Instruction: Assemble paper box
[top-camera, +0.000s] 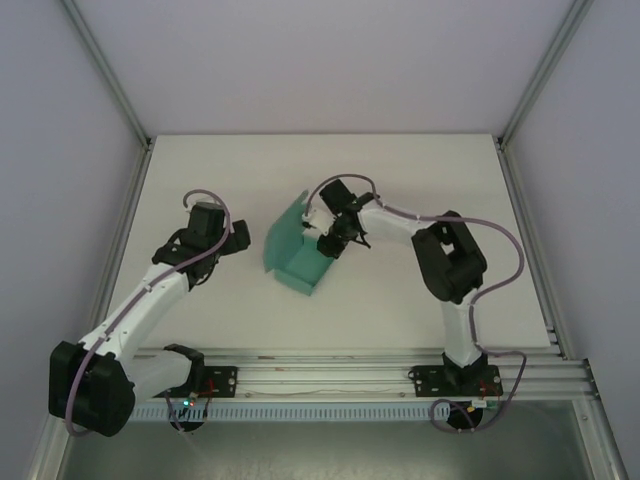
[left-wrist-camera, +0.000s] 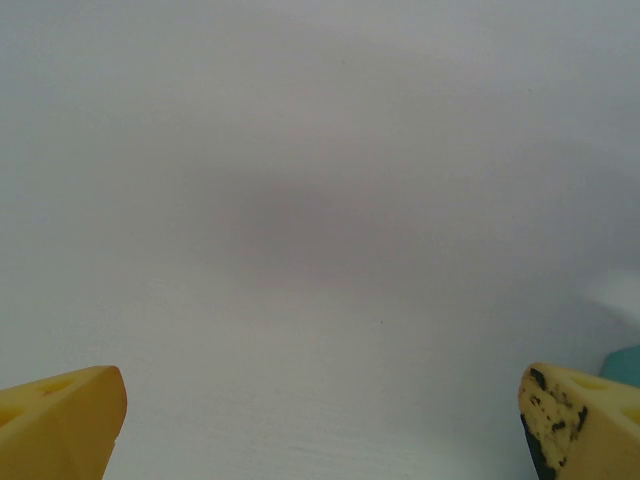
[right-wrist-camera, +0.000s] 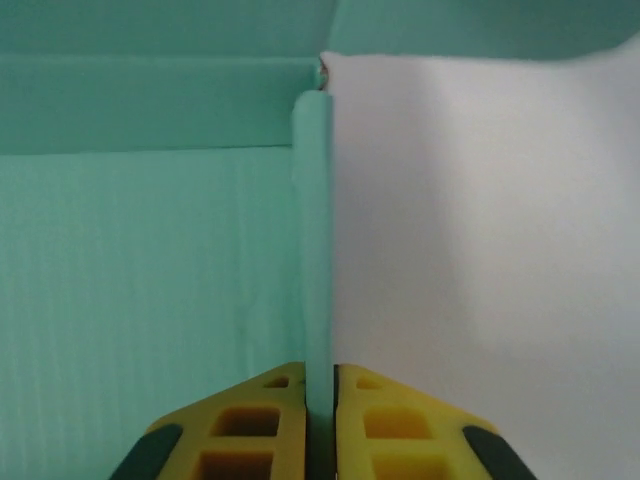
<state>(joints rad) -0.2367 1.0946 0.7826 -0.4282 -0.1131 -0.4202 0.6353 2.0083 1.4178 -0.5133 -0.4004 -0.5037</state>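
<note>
The right pincer (right-wrist-camera: 320, 385) is clamped on one thin upright wall of the paper box (top-camera: 295, 262). In its wrist view the two yellow fingers (right-wrist-camera: 250, 430) are pressed together, with only the teal card between them, seen edge-on. To the left of that wall lies the box's teal inner floor, and to its right the white table (right-wrist-camera: 480, 250).

There is one paper box and there are two pincers. From above, the box sits near the middle of the table, partly folded and open, with a tall panel raised on its far left side.

The left pincer (top-camera: 205, 240) is to the left of the box and apart from it. Its fingers stand wide apart over bare table and hold nothing. A sliver of teal shows at the right edge of its wrist view.
</note>
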